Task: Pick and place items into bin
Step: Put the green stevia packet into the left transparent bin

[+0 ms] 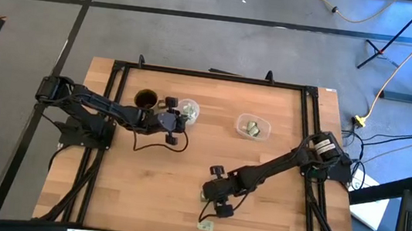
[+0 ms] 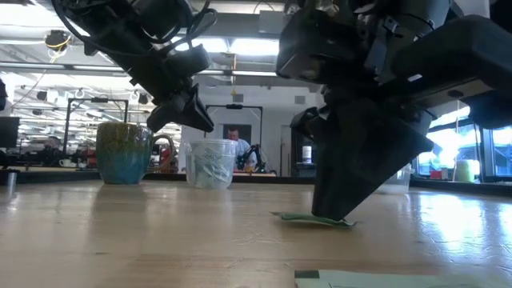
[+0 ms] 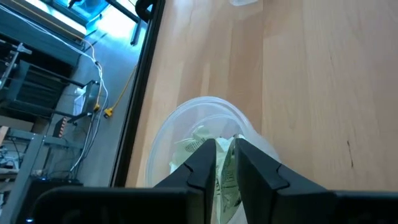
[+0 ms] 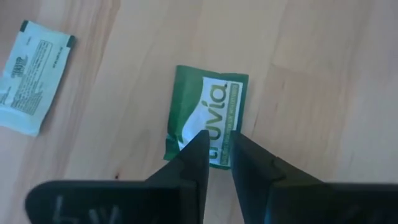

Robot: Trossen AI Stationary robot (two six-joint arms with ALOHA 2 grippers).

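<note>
My left gripper (image 1: 178, 122) (image 3: 225, 163) hangs over the clear cup (image 1: 188, 111) (image 3: 205, 124), which holds several green-and-white packets, and is slightly open and empty. My right gripper (image 1: 215, 203) (image 4: 219, 144) points down near the table's near edge, closing on a green packet (image 4: 208, 106) (image 2: 312, 218) that lies flat on the wood. Another white packet (image 4: 34, 76) (image 1: 205, 225) lies flat beside it. A clear shallow tub (image 1: 252, 126) holds more packets. My left gripper has nothing between its two fingers, above the cup's mouth. My right gripper comes from above, pointing down, its fingertips (image 4: 200, 146) closing on the green packet's near edge (image 4: 214, 155). The packet lies on the table.
A green-and-brown mug (image 1: 146, 98) (image 2: 124, 152) stands just left of the clear cup, close to my left arm. Black frame rails (image 1: 210, 76) run along the table's edges. Bare wood lies between the two grippers in the table's middle.
</note>
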